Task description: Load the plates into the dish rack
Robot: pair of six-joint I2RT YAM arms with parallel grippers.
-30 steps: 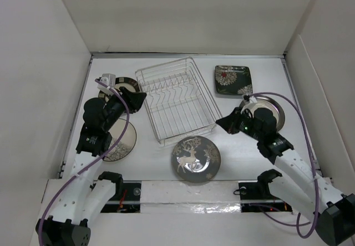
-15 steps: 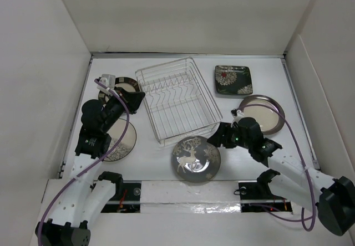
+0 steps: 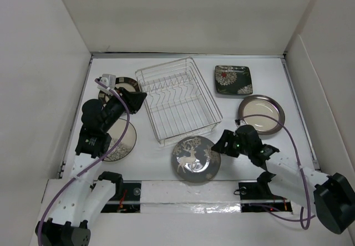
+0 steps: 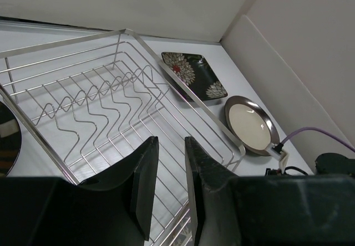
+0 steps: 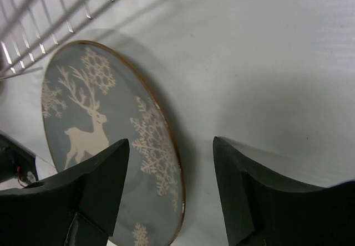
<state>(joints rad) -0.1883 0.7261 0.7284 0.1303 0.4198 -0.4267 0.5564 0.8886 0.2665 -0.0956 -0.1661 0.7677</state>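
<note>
The right gripper [image 3: 221, 144] sits low at the right edge of the round deer plate [image 3: 195, 158], which lies flat on the white table [image 3: 166, 153]. Its jaws stand wide apart and hold nothing. In the right wrist view the plate's thin gold rim runs up between the fingers of the right gripper [image 5: 171, 146]: one finger is over the plate [image 5: 100, 124], the other over bare table. Whether either finger touches cannot be told. Beyond the fingertips the near rim of the dish rack [image 3: 148, 108] lies close, with only a strip of table between it and the plate.

The left gripper [image 3: 136, 97] hangs over the rack's left side, its jaws narrowly parted on nothing. Seen past the fingers of the left gripper [image 4: 170, 146], the rack [image 4: 66, 41] holds no plates among its rows of bent wire prongs.

The deer plate is grey-blue and glossy, with a white stag and snowflakes. Beyond the rack from the left jaws are a square flower plate [image 4: 188, 75] and a cream-centred plate [image 4: 248, 125], both flat on the table. Another cream-centred plate [image 3: 119, 138] lies partly under the left arm.
</note>
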